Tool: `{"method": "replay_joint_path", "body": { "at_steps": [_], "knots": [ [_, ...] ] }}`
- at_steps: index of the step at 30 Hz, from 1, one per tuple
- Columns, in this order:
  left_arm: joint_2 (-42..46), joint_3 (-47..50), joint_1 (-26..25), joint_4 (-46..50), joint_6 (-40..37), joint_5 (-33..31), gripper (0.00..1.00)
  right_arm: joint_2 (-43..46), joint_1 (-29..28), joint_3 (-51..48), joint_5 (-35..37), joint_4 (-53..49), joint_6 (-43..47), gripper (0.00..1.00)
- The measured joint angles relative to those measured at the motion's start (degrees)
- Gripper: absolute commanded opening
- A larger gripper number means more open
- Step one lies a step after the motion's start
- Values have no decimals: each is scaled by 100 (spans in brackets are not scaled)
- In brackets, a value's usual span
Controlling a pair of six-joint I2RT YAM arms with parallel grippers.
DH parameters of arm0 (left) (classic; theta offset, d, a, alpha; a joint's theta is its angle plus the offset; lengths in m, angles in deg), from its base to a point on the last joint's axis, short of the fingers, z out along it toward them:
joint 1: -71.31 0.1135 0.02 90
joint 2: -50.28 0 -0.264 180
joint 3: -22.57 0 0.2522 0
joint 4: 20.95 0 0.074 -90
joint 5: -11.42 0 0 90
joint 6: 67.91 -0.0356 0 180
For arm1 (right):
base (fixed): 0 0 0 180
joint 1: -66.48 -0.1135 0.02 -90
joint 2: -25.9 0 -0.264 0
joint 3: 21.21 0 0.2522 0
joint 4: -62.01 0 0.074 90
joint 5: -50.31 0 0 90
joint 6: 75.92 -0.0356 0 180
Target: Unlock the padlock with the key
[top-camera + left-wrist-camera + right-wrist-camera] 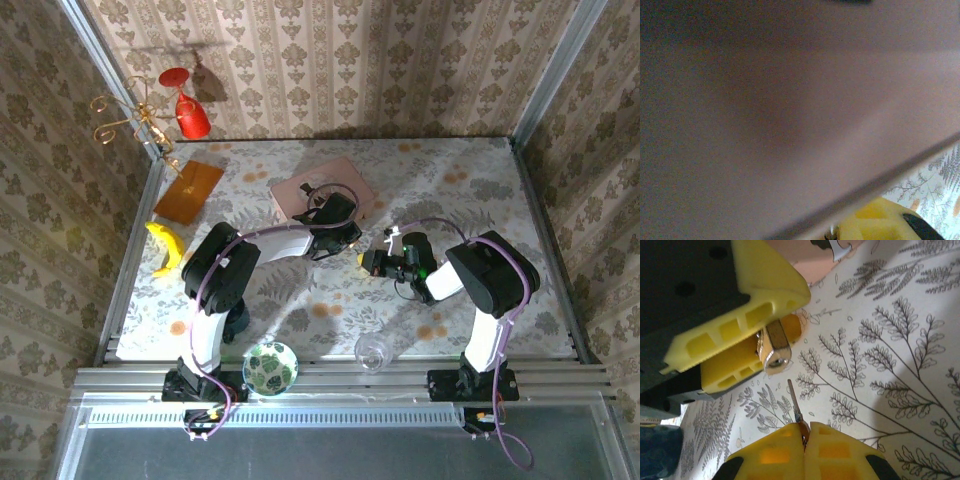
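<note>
**A:** Eyes on the tiny greyish metal padlock (776, 352). It's up off the floral-patterned counter (890, 365), pinched between the yellow fingers of the left gripper (767, 335), with its round end face turned out toward us.

**B:** So that gripper is set narrow, clamped on the lock body. And the slim silver key (795, 400)?

**A:** It's held in the right gripper (803, 435), whose jaws are fully closed on the key's head, the blade sticking out. The tip sits just below the lock's face, near but not touching.

**B:** Lined up?

**A:** Not to my eye. The blade points past the face rather than into it, and I can't make out the keyway slot from here.

**B:** So what goes wrong from here?

**A:** I see three risks. If it pushes in at this angle, the tip skids off the face. The key is pinched only at its head, so a side load could swivel it in the pads. And the lock is a small thing in big fingers, so a firm push could twist it or pop it loose.

**B:** And around them?

**A:** The flat pink box (345, 175) lies just beyond the left gripper. A clear drinking glass (372, 350) and a green patterned bowl (270, 367) sit near the arm bases, well apart from the action.
</note>
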Motion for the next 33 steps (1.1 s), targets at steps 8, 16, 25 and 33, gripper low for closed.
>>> {"method": "replay_joint_path", "body": {
  "at_steps": [8,16,25,33],
  "knots": [
    [0,37,2,-109,0,33,0,-87,0,33,66,184,-24,0],
    [0,50,2,-144,15,35,0,-162,0,42,170,376,-146,0],
    [0,81,2,-212,17,42,0,-162,2,42,280,479,-149,0],
    [0,83,2,-232,22,59,0,-162,2,42,299,496,-149,0]
  ]
}}
